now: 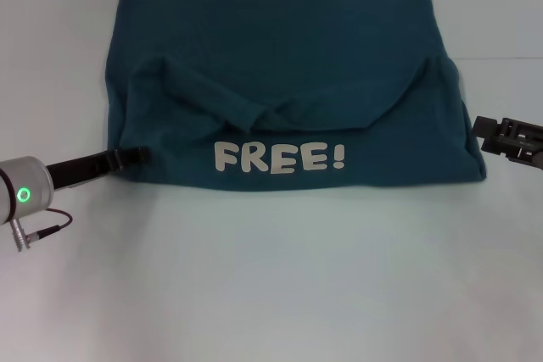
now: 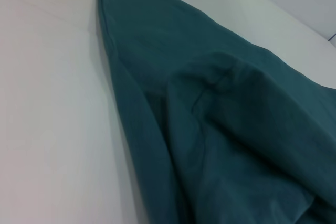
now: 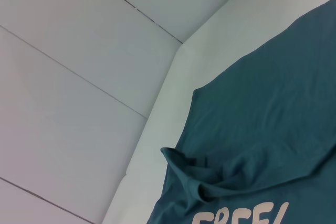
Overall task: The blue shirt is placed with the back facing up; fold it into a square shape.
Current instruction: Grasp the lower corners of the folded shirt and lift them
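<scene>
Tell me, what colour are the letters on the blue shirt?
Cream-white. The "FREE!" lettering on the blue shirt shows best in the head view.

Bright, even light overhead, faint shadow under the blue shirt (image 1: pixel 280 65) edge, soft focus, no glare.
</scene>
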`<state>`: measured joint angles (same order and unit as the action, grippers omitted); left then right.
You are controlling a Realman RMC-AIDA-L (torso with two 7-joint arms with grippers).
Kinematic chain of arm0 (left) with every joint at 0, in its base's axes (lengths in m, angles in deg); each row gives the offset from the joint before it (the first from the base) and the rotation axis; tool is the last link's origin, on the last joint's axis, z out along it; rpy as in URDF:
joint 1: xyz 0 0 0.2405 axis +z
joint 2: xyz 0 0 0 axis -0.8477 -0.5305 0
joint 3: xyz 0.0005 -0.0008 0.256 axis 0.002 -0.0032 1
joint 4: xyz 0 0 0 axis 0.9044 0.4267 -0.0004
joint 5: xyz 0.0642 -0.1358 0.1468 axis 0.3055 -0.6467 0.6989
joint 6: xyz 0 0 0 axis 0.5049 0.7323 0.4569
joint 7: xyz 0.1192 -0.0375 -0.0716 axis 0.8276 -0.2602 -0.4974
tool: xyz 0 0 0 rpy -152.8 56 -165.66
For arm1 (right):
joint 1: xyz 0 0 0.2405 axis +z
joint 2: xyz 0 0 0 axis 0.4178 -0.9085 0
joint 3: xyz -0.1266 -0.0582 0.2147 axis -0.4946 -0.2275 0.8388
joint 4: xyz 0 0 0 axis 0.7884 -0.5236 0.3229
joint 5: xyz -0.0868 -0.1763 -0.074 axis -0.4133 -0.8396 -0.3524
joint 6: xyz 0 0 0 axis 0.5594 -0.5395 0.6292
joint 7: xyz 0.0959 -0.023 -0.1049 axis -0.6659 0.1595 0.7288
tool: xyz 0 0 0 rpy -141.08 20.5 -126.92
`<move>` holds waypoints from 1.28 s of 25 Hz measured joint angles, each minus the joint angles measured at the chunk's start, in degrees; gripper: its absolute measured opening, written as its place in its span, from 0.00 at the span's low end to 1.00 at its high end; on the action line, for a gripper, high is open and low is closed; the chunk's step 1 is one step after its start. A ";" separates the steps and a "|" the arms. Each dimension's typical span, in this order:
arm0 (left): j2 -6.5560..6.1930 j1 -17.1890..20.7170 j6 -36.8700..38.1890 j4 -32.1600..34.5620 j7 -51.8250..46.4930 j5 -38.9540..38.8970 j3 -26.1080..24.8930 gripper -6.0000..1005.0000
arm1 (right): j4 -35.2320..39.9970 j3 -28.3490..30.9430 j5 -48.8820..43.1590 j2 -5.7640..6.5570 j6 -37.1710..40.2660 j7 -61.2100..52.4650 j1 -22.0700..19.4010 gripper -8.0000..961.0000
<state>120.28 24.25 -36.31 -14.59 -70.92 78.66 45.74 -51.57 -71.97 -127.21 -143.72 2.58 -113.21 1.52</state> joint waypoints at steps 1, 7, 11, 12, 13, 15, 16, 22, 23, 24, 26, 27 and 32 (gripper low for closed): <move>0.00 0.03 0.07 0.13 -0.01 0.01 0.02 0.61 | 0.00 0.00 0.01 0.00 0.01 -0.02 -0.02 0.78; 0.04 0.23 0.43 0.54 -0.04 0.06 0.20 0.50 | -0.04 0.00 -0.10 0.02 0.01 -0.24 -0.03 0.78; 0.03 0.36 1.12 0.63 -0.05 0.07 -0.02 0.34 | -0.08 -0.05 -0.31 0.35 0.06 -0.55 -0.02 0.78; -0.04 0.38 1.85 0.76 -0.05 0.08 -0.11 0.29 | -0.08 -0.17 -0.33 0.52 0.09 -0.78 0.00 0.78; -0.12 0.37 2.35 0.98 -0.10 0.08 -0.20 0.25 | -0.08 -0.33 -0.59 0.82 0.16 -1.18 0.13 0.78; -0.25 0.34 3.78 1.90 -0.67 0.08 -0.42 0.16 | 0.23 -0.57 -2.05 1.61 0.35 -2.57 0.58 0.78; -0.29 0.34 4.51 2.56 -1.23 0.08 -0.47 0.12 | 0.61 -0.59 -3.73 2.18 0.41 -3.97 0.96 0.78; -0.91 -0.25 8.25 6.52 -7.01 0.06 -0.46 0.01 | 3.53 -0.47 -16.96 5.60 -2.28 -14.30 4.51 0.78; -1.00 -0.44 8.50 6.73 -7.52 0.00 -0.45 0.01 | 4.32 -0.33 -18.87 5.79 -3.17 -15.51 4.95 0.78; -1.10 -0.73 8.70 6.97 -8.01 -0.07 -0.45 0.01 | 5.18 -0.25 -20.01 5.81 -4.23 -16.28 5.19 0.78; -1.36 -1.33 8.86 7.19 -8.31 -0.21 -0.47 0.01 | 6.41 -0.36 -21.75 5.76 -6.33 -17.22 5.71 0.78; -1.50 -1.62 8.81 7.19 -8.39 -0.22 -0.47 0.01 | 6.70 -0.49 -22.43 5.66 -7.39 -17.39 6.04 0.78; -1.78 -2.26 8.43 7.19 -8.92 -0.24 -0.47 0.01 | 6.12 -1.01 -28.28 4.19 -12.03 -16.96 8.81 0.78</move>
<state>118.50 21.99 -27.88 -7.40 -79.84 78.43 45.27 -45.45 -72.98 -155.49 -139.53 -9.45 -130.17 10.33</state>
